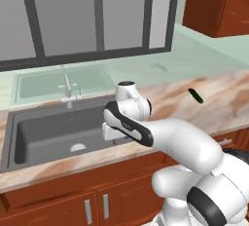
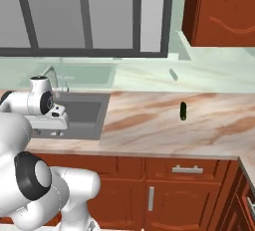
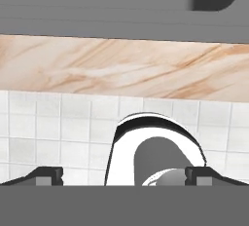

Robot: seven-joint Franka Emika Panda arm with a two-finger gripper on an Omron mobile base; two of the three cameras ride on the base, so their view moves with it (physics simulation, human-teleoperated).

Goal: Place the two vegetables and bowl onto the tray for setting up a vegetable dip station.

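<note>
Overhead, gripper [image 3: 124, 175] spread wide and empty above the sink [image 1: 44, 132], cucumber [image 2: 183, 111] on counter [image 2: 149, 125].

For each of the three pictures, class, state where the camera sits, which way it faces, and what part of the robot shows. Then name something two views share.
Left base view: behind the arm on its left, facing forward and down at the sink and counter; the arm rises from lower right.
Right base view: behind on the right, facing the counter; the arm rises at lower left.
Hand view: on the hand, looking along the open gripper at the counter edge.
Shared: both base views show the cucumber, faucet and sink.
</note>
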